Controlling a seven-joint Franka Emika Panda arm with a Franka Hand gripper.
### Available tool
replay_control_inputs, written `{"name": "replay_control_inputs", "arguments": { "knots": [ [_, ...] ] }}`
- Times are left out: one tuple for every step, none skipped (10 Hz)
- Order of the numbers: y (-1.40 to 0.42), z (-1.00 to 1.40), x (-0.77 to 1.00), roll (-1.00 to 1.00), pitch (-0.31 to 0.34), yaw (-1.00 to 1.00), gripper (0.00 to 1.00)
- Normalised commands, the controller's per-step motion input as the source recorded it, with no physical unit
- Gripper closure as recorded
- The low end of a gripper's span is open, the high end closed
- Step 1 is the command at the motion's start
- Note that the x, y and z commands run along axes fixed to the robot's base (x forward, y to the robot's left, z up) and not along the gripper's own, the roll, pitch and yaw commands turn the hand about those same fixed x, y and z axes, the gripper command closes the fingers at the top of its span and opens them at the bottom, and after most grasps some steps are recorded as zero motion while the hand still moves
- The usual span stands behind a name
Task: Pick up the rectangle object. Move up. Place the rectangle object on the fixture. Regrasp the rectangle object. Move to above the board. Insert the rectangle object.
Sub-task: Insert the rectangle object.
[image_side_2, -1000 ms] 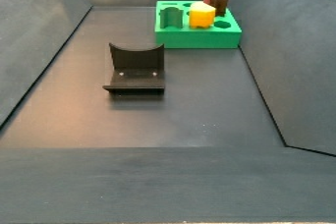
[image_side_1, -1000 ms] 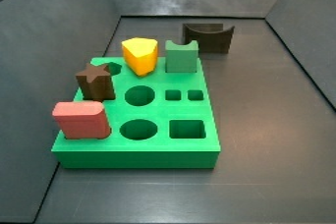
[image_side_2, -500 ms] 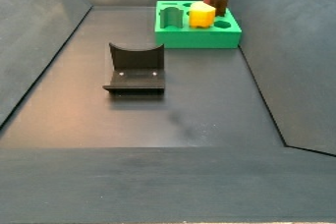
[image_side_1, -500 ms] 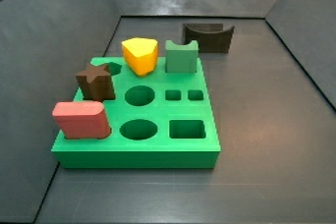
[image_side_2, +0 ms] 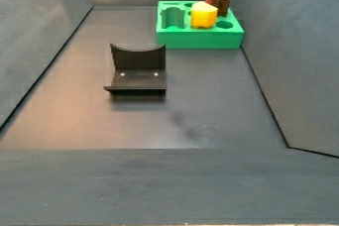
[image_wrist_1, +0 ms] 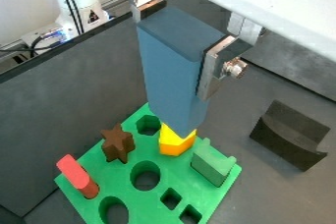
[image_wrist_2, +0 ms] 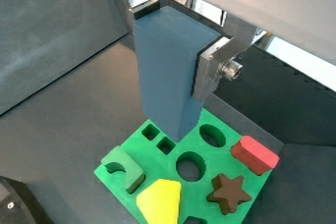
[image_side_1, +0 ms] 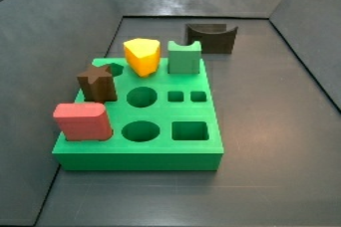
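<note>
Claw (image_wrist_1: 178, 56) gripping rectangle object (image_wrist_1: 171, 66), board (image_side_1: 200, 121) unchanged

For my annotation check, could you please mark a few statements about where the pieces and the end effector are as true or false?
1. The end effector holds the blue block upright above the green board, seen in both wrist views. True.
2. The fixture has the blue block resting on it. False: its notch is empty in both side views.
3. The end effector shows in both side views. False: neither side view shows it.
4. A yellow piece stands on the board. True.
5. The red block lies on the floor beside the board. False: it sits on a corner of the board.
</note>
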Motion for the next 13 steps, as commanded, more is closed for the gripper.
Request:
{"name": "replay_control_inputs", "arguments": {
  "knots": [
    [-0.13,0.00,0.02,0.00,0.000,0.00,1.00],
    [-0.25,-0.19,0.11,0.00,0.000,0.00,1.00],
    [-0.34,-0.33,0.20,0.00,-0.017,0.06,1.00],
    [-0.32,-0.38,0.30,0.00,-0.024,0.12,1.00],
    [-0.33,-0.43,0.35,0.00,-0.020,0.21,1.00],
    [-0.36,-0.49,0.39,0.00,-0.017,0.24,1.00],
    [-0.37,-0.55,0.39,0.00,-0.017,0.26,1.00],
    [-0.39,-0.62,0.36,0.00,-0.001,0.27,1.00],
    [-0.42,-0.70,0.37,0.02,0.000,0.28,1.00],
    [-0.34,-0.74,0.23,0.03,-0.006,0.24,1.00],
    [-0.23,-0.72,0.08,0.07,-0.004,0.14,1.00],
    [-0.20,-0.71,0.00,0.10,-0.009,0.05,1.00],
    [-0.11,-0.54,0.00,0.10,-0.003,0.01,1.00]
  ]
}}
